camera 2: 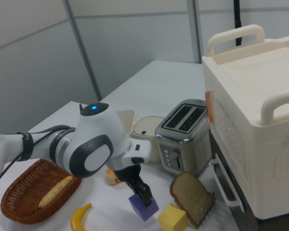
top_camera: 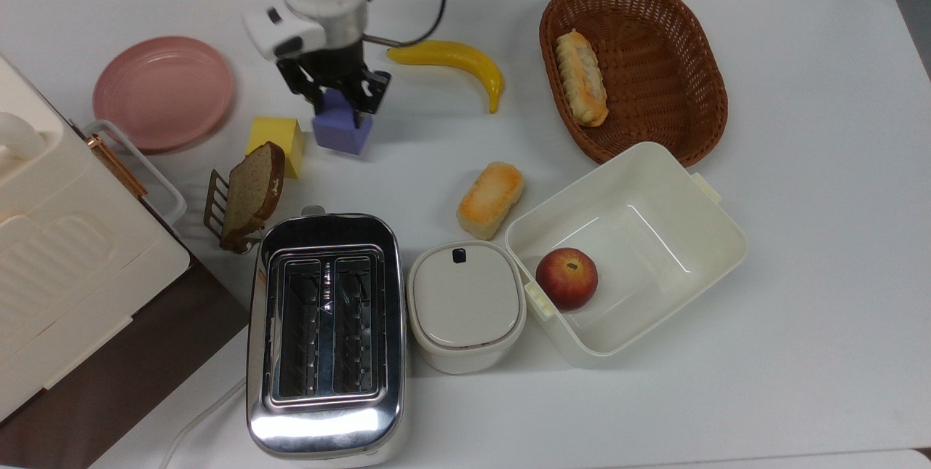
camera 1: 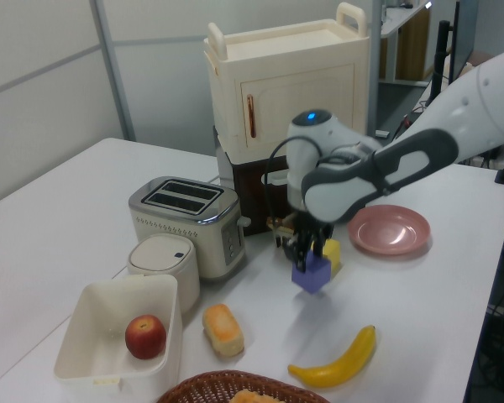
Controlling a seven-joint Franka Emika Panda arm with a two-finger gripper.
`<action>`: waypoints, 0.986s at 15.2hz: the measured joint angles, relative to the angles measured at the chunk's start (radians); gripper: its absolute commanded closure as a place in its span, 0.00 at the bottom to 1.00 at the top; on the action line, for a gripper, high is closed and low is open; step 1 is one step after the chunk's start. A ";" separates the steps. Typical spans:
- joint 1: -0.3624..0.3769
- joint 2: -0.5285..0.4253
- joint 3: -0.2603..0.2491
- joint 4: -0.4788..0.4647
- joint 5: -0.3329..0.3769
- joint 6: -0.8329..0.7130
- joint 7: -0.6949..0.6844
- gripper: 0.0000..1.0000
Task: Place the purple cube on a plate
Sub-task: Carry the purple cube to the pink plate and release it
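Note:
The purple cube [top_camera: 342, 131] hangs just above the table, and my gripper [top_camera: 337, 109] is shut on its top. In the left view the purple cube [camera 1: 311, 273] floats clear of the tabletop, tilted a little, under the gripper [camera 1: 309, 254]. The right view has the purple cube [camera 2: 144, 207] below the gripper [camera 2: 139, 193]. The pink plate [top_camera: 164, 91] lies to the top view's left of the cube; it is the plate [camera 1: 390, 230] at the left view's right, with nothing on it.
A yellow cube [top_camera: 276, 144] and a bread slice in a rack [top_camera: 251, 193] sit between cube and plate. A banana [top_camera: 454, 62], wicker basket [top_camera: 633, 65], bun [top_camera: 491, 198], toaster [top_camera: 326, 334], lidded container [top_camera: 465, 303] and open white box [top_camera: 625, 251] with an apple surround.

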 measured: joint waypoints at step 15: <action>-0.244 -0.120 -0.163 0.002 0.007 -0.076 -0.116 0.87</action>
